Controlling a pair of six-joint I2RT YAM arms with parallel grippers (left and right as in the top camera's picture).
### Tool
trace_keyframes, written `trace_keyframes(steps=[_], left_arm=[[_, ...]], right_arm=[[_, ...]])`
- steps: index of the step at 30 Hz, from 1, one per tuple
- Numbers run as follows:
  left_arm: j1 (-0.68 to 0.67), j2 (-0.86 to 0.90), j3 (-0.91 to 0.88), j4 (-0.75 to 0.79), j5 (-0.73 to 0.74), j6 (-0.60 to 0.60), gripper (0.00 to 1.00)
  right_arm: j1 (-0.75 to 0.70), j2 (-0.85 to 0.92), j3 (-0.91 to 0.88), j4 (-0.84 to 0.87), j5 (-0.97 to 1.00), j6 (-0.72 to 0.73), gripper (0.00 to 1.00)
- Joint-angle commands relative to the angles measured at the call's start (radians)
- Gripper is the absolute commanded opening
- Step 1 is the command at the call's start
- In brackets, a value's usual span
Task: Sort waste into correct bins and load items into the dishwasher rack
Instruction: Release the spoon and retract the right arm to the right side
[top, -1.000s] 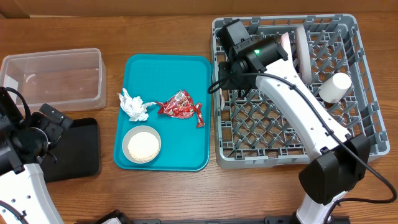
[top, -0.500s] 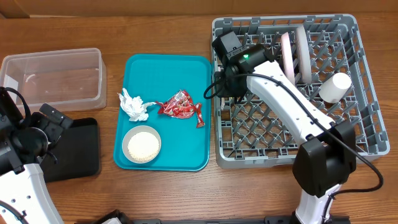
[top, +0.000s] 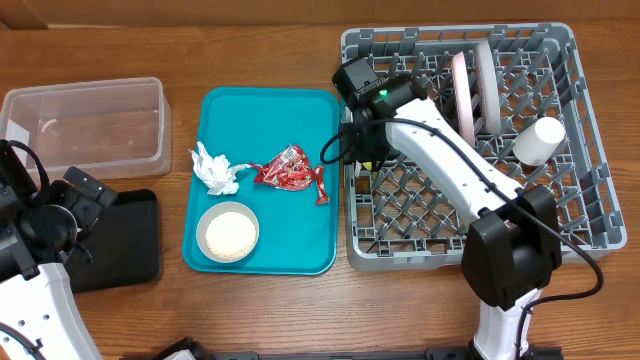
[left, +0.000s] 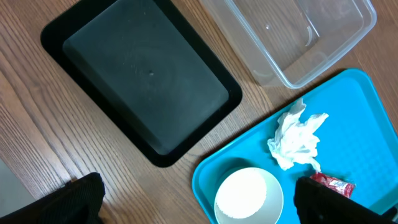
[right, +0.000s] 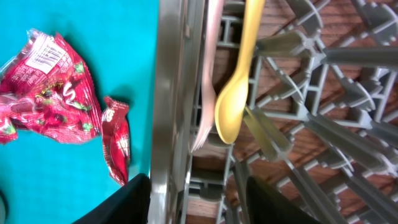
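Two plates stand on edge at the far side of the dishwasher rack (top: 590, 215), the left plate (top: 462, 85) pale, the right plate (top: 487, 80) greyer. The white cup (top: 538, 140) lies on its side just right of them.

Over at the rack's left wall, the right gripper (right: 198, 186) hangs with its jaws half open and nothing between them. Right under it, the yellow spoon (right: 235, 99) and the white fork (right: 208, 87) lie side by side just inside that wall (the fork is tucked closest to it).

Across the wall, on the teal tray (top: 300, 110), sit the red wrappers (top: 290, 170). The crumpled napkin (top: 215, 168) is just to their left, and the pale bowl (top: 228, 233) of white grains sits at the tray's near left corner.

The clear tub (top: 85, 125) sits far left on the counter (top: 250, 310), and the black tray (top: 125, 240) lies nearer, beside the teal tray.

The left gripper (left: 199, 186) hovers near the black tray, fingers (left: 84, 199) wide apart, gripping nothing.
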Motion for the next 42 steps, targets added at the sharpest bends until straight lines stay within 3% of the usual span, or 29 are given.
trace_keyframes(steps=[1, 4, 7, 9, 11, 12, 19, 42], left_arm=[[0.005, 0.002, 0.016, 0.000, 0.008, -0.021, 1.00], [0.004, 0.002, 0.016, 0.000, 0.008, -0.021, 1.00], [0.005, 0.002, 0.016, 0.000, 0.008, -0.021, 1.00], [0.004, 0.002, 0.016, 0.000, 0.008, -0.021, 1.00], [0.005, 0.002, 0.016, 0.000, 0.008, -0.021, 1.00], [0.004, 0.002, 0.016, 0.000, 0.008, -0.021, 1.00], [0.004, 0.002, 0.016, 0.000, 0.008, -0.021, 1.00], [0.004, 0.002, 0.016, 0.000, 0.008, -0.021, 1.00]], right_arm=[[0.004, -0.178, 0.132, -0.045, 0.061, -0.007, 0.53], [0.003, -0.321, 0.226, -0.103, 0.148, -0.007, 0.56], [0.003, -0.506, 0.270, -0.111, 0.236, -0.008, 0.66], [0.003, -0.630, 0.271, -0.112, 0.255, -0.040, 0.77], [0.004, -0.716, 0.271, -0.120, 0.254, -0.049, 0.97], [0.004, -0.752, 0.271, -0.126, 0.254, -0.048, 1.00], [0.004, -0.888, 0.271, -0.150, 0.254, -0.048, 1.00], [0.004, -0.886, 0.269, -0.277, 0.254, -0.048, 1.00]])
